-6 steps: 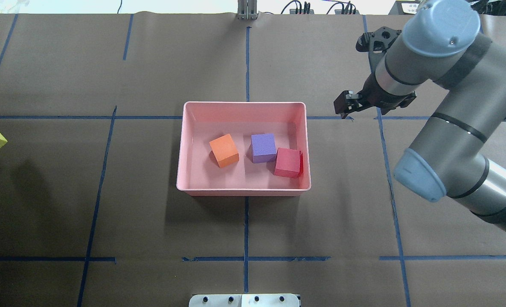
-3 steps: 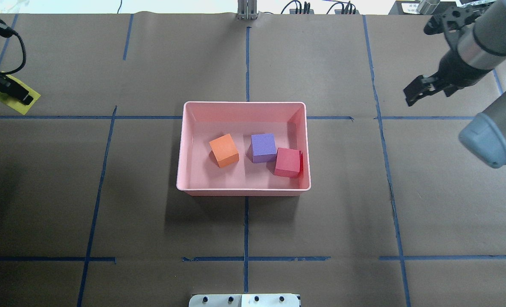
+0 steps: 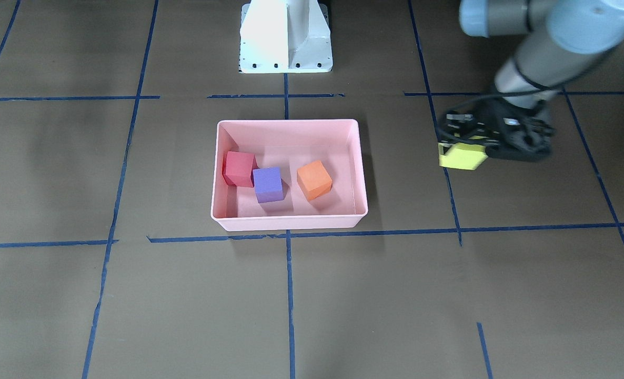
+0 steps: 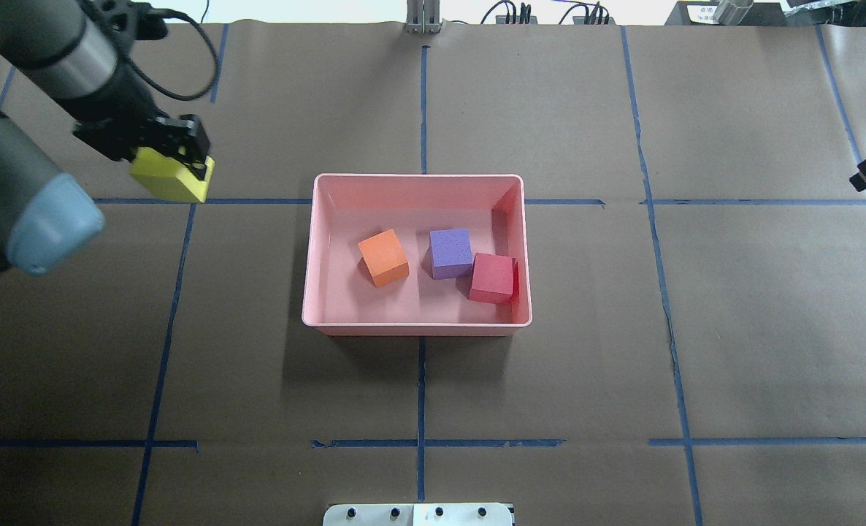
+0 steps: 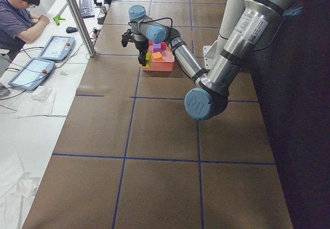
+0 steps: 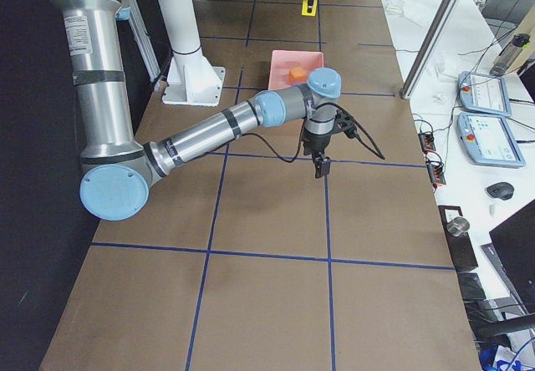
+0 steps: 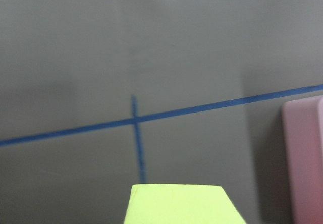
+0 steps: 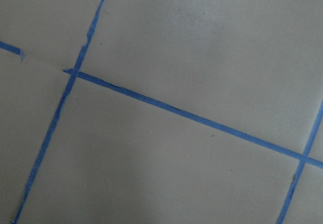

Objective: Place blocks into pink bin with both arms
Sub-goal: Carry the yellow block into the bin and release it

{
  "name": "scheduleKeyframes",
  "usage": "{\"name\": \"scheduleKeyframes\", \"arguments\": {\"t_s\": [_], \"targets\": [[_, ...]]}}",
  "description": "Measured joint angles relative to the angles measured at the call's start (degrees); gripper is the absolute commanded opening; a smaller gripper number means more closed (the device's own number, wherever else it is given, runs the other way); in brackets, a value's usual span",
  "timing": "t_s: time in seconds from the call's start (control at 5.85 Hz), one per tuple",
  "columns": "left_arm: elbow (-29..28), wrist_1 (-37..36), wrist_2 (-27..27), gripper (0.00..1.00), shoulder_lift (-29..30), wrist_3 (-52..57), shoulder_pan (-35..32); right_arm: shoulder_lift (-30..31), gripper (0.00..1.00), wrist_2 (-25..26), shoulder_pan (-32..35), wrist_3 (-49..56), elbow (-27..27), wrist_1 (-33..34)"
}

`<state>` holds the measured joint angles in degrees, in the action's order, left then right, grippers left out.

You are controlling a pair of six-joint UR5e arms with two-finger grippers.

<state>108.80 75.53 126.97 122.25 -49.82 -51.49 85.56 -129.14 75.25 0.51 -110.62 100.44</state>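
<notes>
Nearly done — carrying in the last of four. Working over a brown counter point(image 4: 623, 365) gridded with blue tape. Reaching in with the left arm point(image 4: 60, 51) from its own side; keeping the right arm point(image 6: 217, 129) well out toward its own end. Heading for the pink bin point(image 4: 418, 176), mid-counter, loaded with an orange block point(image 4: 383, 257), a purple block point(image 4: 451, 253) and a red block point(image 4: 491, 277): purple and red touching, red close to the wall. Gripping the yellow block point(image 4: 170, 179) in the left jaws, seemingly up off the counter and well apart from the bin's nearest wall. Cannot tell the spread of the right jaws — only a black tip showing at the overhead edge.

Next, most likely: bring the yellow block over the rim, down onto the bare floor beside orange, then let go.

Against half a second back: left arm and yellow block swung much nearer the bin, right arm drawn off almost out of the overhead view, bin and its three blocks unmoved.
</notes>
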Motion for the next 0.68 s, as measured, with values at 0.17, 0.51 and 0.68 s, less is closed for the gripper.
{"name": "scheduleKeyframes", "arguments": {"t_s": [0.17, 0.51, 0.68], "targets": [[-0.66, -0.25, -4.72, 0.70, 4.86, -11.91, 7.13, 2.40, 1.00, -1.05, 2.20, 2.95, 0.10, -0.17], [-6.73, -0.04, -12.39, 0.94, 14.31, -27.50, 16.30, 4.08, 1.00, -1.67, 3.47, 4.15, 0.12, -0.32], [-9.14, 0.20, -14.72, 1.00, 17.19, -31.18, 18.65, 4.41, 1.00, -1.74, 3.54, 4.19, 0.08, -0.36]]}}
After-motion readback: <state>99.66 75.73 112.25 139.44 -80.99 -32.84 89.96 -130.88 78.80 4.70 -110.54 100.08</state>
